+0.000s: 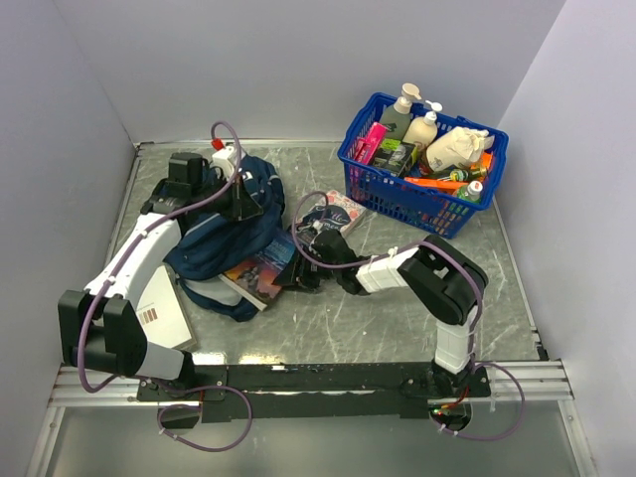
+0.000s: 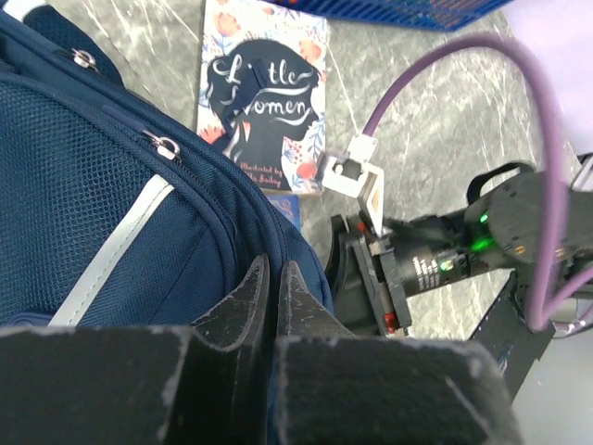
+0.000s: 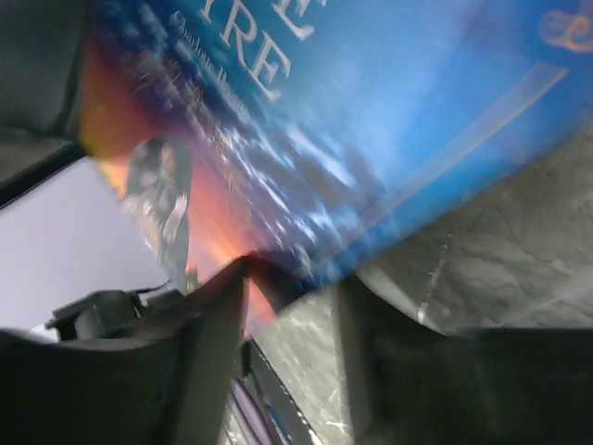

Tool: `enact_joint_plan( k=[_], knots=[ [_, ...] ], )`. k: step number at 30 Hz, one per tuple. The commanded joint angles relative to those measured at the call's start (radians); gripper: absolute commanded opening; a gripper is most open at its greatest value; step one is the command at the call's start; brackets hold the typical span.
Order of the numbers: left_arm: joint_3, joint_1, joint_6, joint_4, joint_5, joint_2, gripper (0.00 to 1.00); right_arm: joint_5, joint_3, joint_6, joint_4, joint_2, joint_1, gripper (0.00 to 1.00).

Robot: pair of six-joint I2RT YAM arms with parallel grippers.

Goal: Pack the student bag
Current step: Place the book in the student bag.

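Right hand (image 3: 296,287) half-open round the blue-and-orange paperback book (image 3: 371,139), grip unsure, at the mouth of the navy blue fabric student bag (image 1: 224,243) on the table (image 1: 397,318) left, left hand (image 2: 275,278) pinched shut on its rim: packing judged barely begun.

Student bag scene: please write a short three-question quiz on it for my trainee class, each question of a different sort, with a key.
1. True or false: the blue plastic basket stands at the far right corner of the grey marbled table.
2. The left pincer is shut on: A) the large navy blue fabric backpack; B) a red mug; C) the basket's rim.
3. Fill in: the flowery paperback book lying flat beside the backpack is titled "Little ____".
Key: 1 true; 2 A; 3 Women.
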Motion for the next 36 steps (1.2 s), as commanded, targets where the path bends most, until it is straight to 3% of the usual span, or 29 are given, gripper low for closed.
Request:
enact_joint_plan(
  k=[1,7,12,16,18,20,23,26,28,31,32,33,36],
  knots=[
    [-0.005,-0.016,-0.007,0.07,0.128,-0.037,0.01,0.062,0.079,-0.042,0.116,-0.106,-0.001,0.33],
    [0.042,-0.015,-0.059,0.072,0.191,-0.033,0.01,0.105,0.26,-0.082,-0.035,-0.059,0.023,0.24],
    [0.099,-0.007,-0.18,0.125,0.231,-0.049,0.01,0.157,0.369,-0.017,-0.104,0.037,0.045,0.01],
    [0.143,0.011,-0.246,0.163,0.233,-0.037,0.01,0.174,0.443,0.028,-0.176,0.097,0.065,0.0],
    [0.149,0.016,-0.248,0.173,0.234,-0.024,0.01,0.153,0.492,0.005,-0.231,0.119,0.084,0.09],
    [0.149,0.022,-0.243,0.171,0.231,-0.018,0.01,0.139,0.503,-0.045,-0.334,0.108,0.091,0.28],
    [0.143,0.025,-0.208,0.156,0.228,-0.026,0.01,0.153,0.388,-0.105,-0.365,0.007,0.086,0.5],
    [0.136,0.025,-0.19,0.144,0.222,-0.033,0.01,0.179,0.194,-0.156,-0.339,-0.138,0.071,0.53],
    [0.133,0.025,-0.18,0.141,0.214,-0.035,0.01,0.184,0.13,-0.173,-0.308,-0.229,0.068,0.49],
    [0.128,0.026,-0.18,0.145,0.204,-0.038,0.01,0.227,0.05,-0.208,-0.273,-0.287,0.072,0.24],
    [0.126,0.025,-0.191,0.148,0.202,-0.038,0.01,0.231,0.021,-0.207,-0.233,-0.29,0.075,0.07],
    [0.122,0.025,-0.199,0.153,0.199,-0.037,0.01,0.24,0.014,-0.204,-0.214,-0.281,0.078,0.0],
    [0.114,0.025,-0.229,0.174,0.191,-0.04,0.01,0.25,0.026,-0.201,-0.175,-0.233,0.097,0.0]
  ],
)
